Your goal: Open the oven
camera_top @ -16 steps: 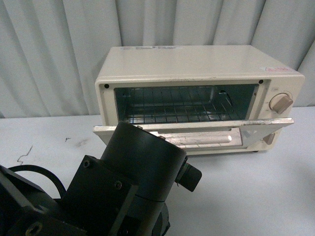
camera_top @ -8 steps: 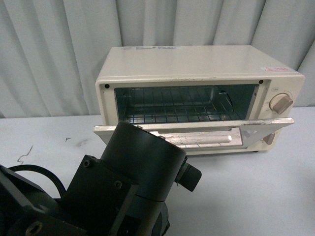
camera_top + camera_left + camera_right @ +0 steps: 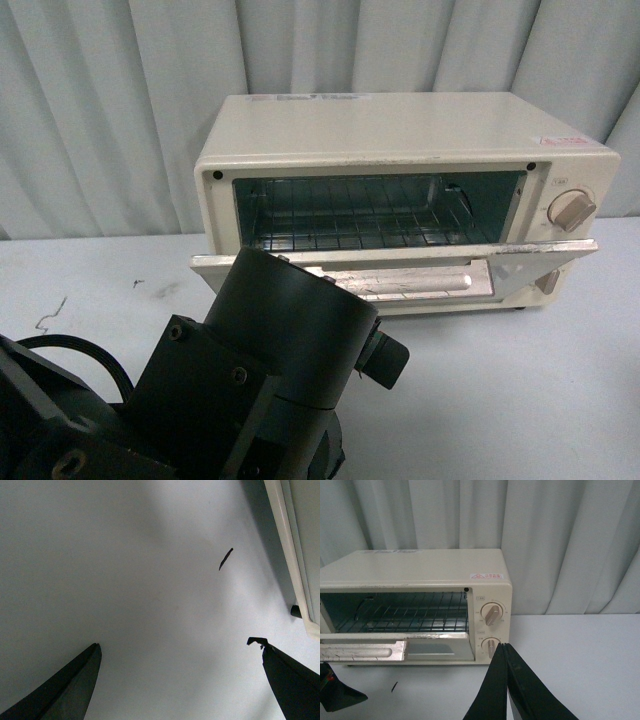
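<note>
The cream-white oven (image 3: 400, 130) stands at the back of the table, and its glass door (image 3: 520, 262) tilts outward, partly open. The beige bar handle (image 3: 400, 283) lies along the door's front, and the wire rack (image 3: 350, 225) shows inside. Two round knobs (image 3: 492, 614) sit on its right side. My left gripper (image 3: 176, 643) is open over bare table beside the door's edge (image 3: 295, 555), with nothing between its fingers. My right gripper (image 3: 504, 646) is shut and empty, a short way in front of the lower knob (image 3: 491, 647).
The left arm's black body (image 3: 260, 370) fills the lower left of the front view and hides part of the door. A black cable (image 3: 80, 350) lies beside it. A pale curtain (image 3: 100, 100) hangs behind the white table (image 3: 520, 400). A small dark mark (image 3: 225, 559) is on the tabletop.
</note>
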Available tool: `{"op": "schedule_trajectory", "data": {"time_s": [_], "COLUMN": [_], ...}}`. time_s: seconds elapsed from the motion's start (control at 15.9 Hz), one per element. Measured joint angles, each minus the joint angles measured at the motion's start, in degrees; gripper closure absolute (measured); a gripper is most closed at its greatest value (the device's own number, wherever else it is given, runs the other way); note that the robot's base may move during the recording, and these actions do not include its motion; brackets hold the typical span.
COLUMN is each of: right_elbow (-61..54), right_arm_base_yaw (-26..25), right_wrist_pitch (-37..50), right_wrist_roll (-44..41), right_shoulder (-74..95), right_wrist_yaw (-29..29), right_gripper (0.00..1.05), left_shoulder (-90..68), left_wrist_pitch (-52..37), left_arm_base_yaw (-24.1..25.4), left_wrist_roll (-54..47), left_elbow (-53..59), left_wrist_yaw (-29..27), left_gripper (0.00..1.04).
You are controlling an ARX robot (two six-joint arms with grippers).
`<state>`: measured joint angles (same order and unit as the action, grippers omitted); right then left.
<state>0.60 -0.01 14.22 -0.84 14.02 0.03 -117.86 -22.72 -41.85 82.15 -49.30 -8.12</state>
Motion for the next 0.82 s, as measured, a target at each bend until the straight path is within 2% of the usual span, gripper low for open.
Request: {"op": "schedule_trajectory", "data": {"time_s": [0.31,0.38,0.44,0.76,0.82], "right_elbow": [0.0,0.0,0.0,0.0,0.0], "right_arm_base_yaw": [0.0,0.0,0.0,0.0,0.0], "right_wrist_pitch": [-4.8,-11.6,-14.3,-14.4,-14.4], "right_wrist_roll": [0.0,0.0,0.0,0.0,0.0], "right_shoulder": [-4.4,-8.6,-13.5,-13.9,-13.9], "right_wrist_yaw": [0.0,0.0,-0.1,0.0,0.0], "right_gripper": [1.03,1.03,1.03,1.03,0.96], "left_shoulder": [0.0,0.0,0.0,0.0,0.0], "left_wrist_pitch": [0.0,0.0,0.0,0.0,0.0], "left_arm_base_yaw": [0.0,0.0,0.0,0.0,0.0], "left_wrist_roll": [0.0,0.0,0.0,0.0,0.0], "left_elbow": [0.0,0.0,0.0,0.0,0.0], "left_wrist_yaw": [0.0,0.0,0.0,0.1,0.1], "left_gripper": [0.07,0.07,0.07,0.07,0.07]}}
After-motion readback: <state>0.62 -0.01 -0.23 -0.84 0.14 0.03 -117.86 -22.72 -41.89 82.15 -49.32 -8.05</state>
